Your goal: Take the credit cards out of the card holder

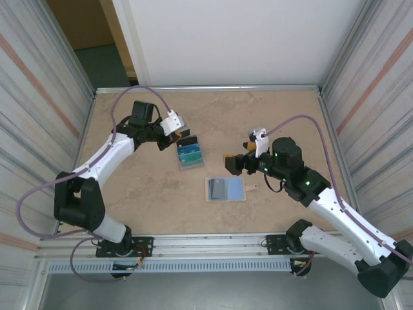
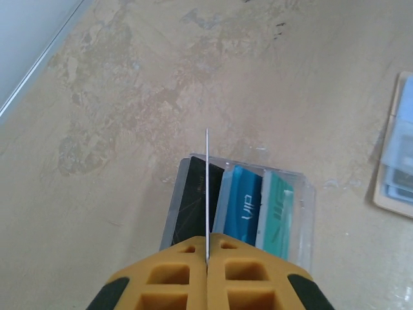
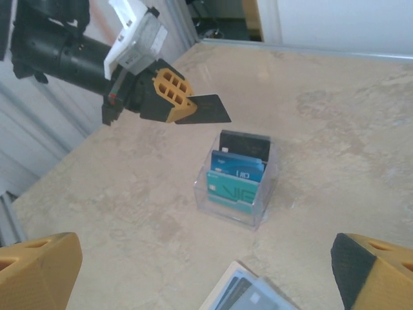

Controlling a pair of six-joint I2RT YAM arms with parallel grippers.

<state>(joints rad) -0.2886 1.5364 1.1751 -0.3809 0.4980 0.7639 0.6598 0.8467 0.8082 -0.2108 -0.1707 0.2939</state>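
Observation:
The card holder (image 1: 226, 189) lies open and flat on the table, with dark credit cards (image 1: 220, 187) showing in its pale pockets. It also appears at the right edge of the left wrist view (image 2: 395, 169) and at the bottom of the right wrist view (image 3: 227, 298). My left gripper (image 1: 182, 137) is shut on one dark card (image 3: 208, 110), seen edge-on (image 2: 207, 187) above a clear stand (image 1: 190, 155). Black (image 2: 197, 197), blue (image 2: 244, 203) and teal (image 2: 277, 213) cards stand in that stand. My right gripper (image 1: 239, 159) hangs open just behind the card holder, nothing between its fingers (image 3: 39, 271).
The clear stand (image 3: 235, 187) sits left of centre on the beige tabletop. Corrugated walls close the left and right sides, a white panel the back. A metal rail (image 1: 206, 244) runs along the near edge.

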